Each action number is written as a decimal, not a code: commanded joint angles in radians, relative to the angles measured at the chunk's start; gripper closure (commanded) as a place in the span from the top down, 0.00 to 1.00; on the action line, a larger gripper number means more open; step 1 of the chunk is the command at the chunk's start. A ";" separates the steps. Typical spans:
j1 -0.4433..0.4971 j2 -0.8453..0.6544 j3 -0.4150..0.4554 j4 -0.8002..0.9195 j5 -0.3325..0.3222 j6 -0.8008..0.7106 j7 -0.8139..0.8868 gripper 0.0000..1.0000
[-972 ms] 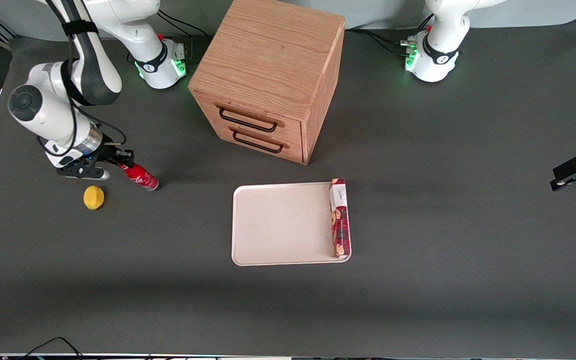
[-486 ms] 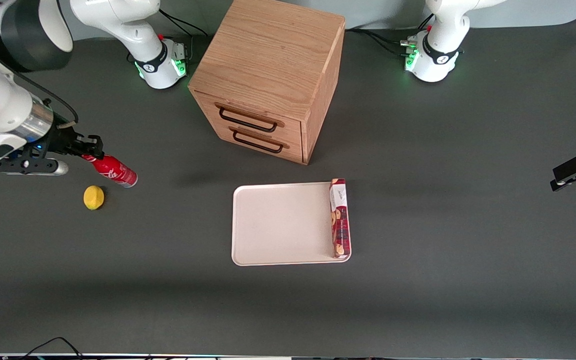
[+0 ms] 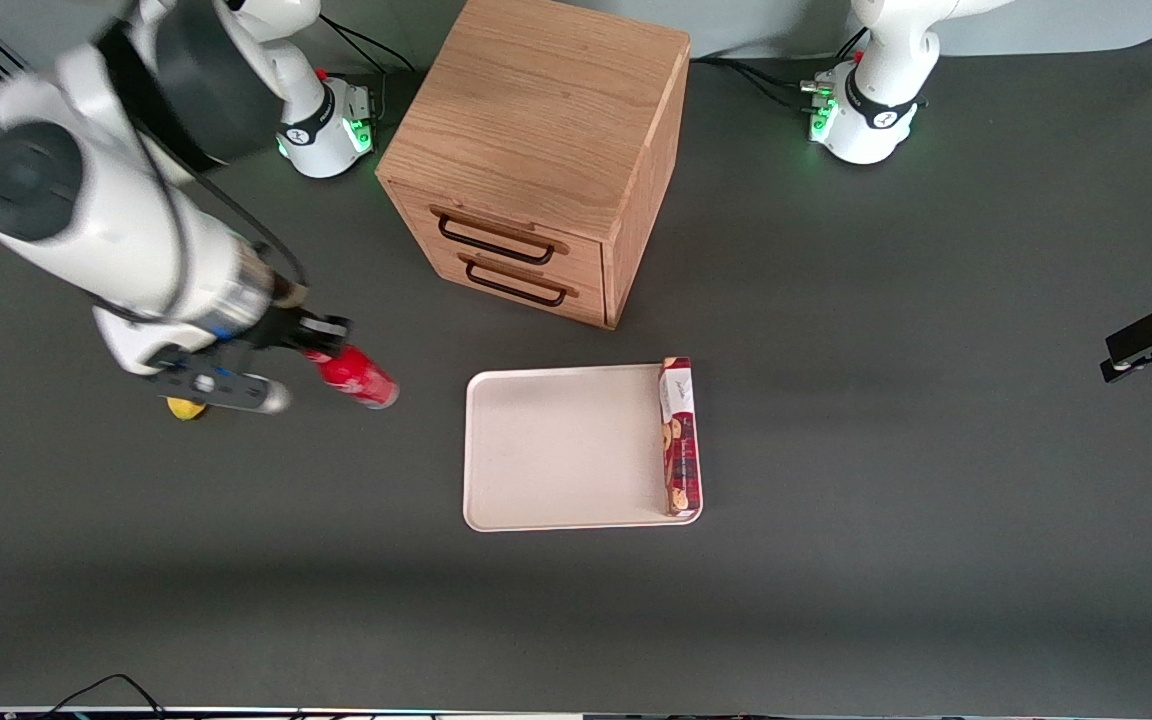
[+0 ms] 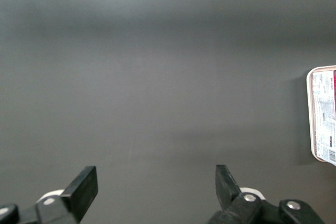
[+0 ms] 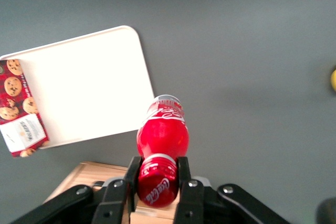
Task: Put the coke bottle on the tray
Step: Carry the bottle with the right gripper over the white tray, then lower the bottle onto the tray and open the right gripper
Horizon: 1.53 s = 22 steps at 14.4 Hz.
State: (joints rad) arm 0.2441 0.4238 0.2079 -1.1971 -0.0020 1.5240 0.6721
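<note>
The gripper point(image 3: 321, 350), clamped on the cap of the bottle point(image 3: 356, 379) above the table, should carry it level over the tray point(image 3: 556, 450), lowering clear of the biscuit box point(image 3: 678, 436).

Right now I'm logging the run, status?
Hand shut on coke bottle at its cap, carried above the table. Tray not reached. Biscuit box lies along one tray edge; rest of tray bare.
</note>
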 commanded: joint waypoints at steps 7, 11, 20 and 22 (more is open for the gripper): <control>0.070 0.231 0.079 -0.068 -0.104 0.382 0.326 0.00; 0.073 0.243 0.081 -0.143 -0.147 0.432 0.330 0.00; 0.027 0.057 0.085 -0.069 -0.151 0.238 0.292 1.00; -0.008 -0.032 0.074 -0.039 -0.142 0.107 0.134 1.00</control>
State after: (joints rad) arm 0.2739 0.4874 0.2817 -1.2454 -0.1431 1.7428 0.9261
